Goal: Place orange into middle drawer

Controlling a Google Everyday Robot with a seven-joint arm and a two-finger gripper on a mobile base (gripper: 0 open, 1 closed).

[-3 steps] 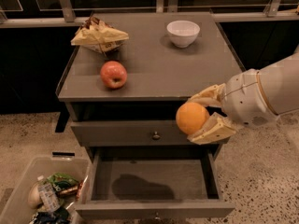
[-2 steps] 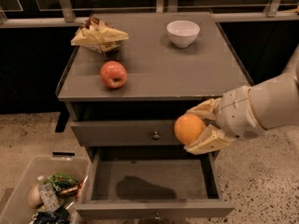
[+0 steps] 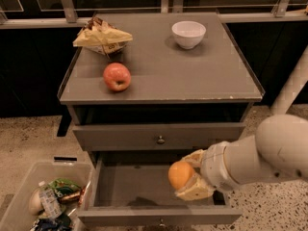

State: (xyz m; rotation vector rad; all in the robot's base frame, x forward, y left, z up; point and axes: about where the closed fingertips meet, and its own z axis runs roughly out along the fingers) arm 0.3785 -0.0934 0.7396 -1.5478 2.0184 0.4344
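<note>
Since a second ago we've dropped our white two-finger gripper [image 3: 193,175] lower, pinching the small round matte orange [image 3: 180,174] so it hangs over the 3 o'clock end of the open grey wooden middle drawer [image 3: 126,186], looks ready to release inside.

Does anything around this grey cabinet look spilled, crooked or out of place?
Nothing stands out. The gripper holds the small round orange above the open grey wooden drawer; the white bowl sits upright on top.

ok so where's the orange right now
The orange sits in the gripper's fingers, low and right of centre in the camera view, over the open middle drawer and below the shut drawer front.
</note>
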